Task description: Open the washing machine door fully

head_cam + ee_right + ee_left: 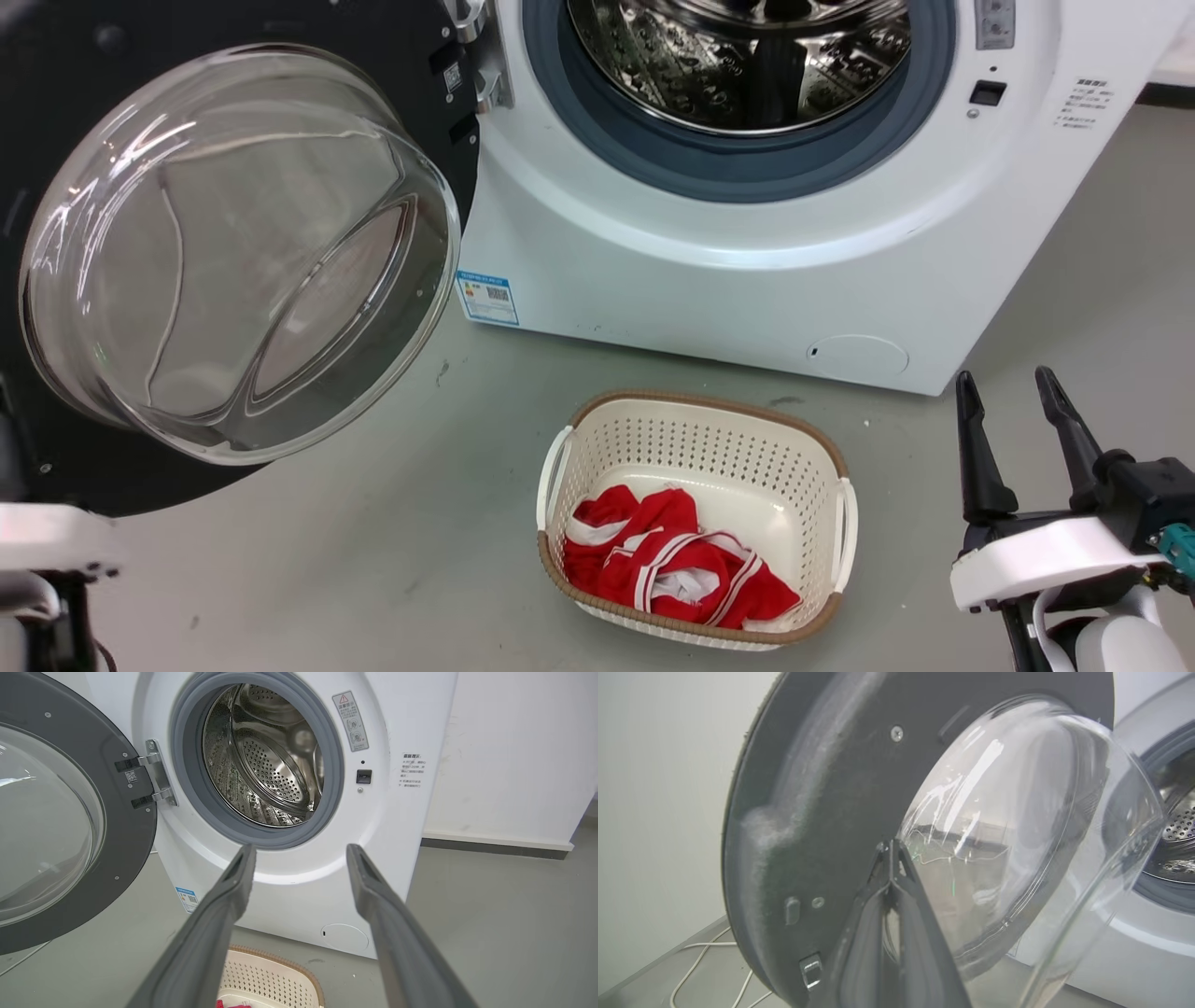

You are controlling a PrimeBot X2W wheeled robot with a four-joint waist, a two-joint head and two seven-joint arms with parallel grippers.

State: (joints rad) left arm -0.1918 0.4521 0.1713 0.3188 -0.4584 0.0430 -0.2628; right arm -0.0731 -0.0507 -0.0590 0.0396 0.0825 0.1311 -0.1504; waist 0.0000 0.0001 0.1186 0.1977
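Note:
The washing machine door (233, 252), black with a clear bulging glass bowl, stands swung far out to the left of the washing machine (747, 280). Its metal hinge (156, 772) joins it to the white front beside the grey gasket and steel drum (266, 760). In the left wrist view my left gripper (889, 847) is shut with nothing in it, its tips at the door's inner black face (822, 788), right beside the glass bowl (1008, 835). My right gripper (1013, 392) is open at the lower right, away from the door, pointing at the machine's front (299, 851).
A cream perforated basket (831, 467) holding red and white clothes sits on the grey floor just in front of the machine. A white cable (705, 961) lies on the floor behind the door by a pale wall. My left pale forearm (47, 551) is at the lower left.

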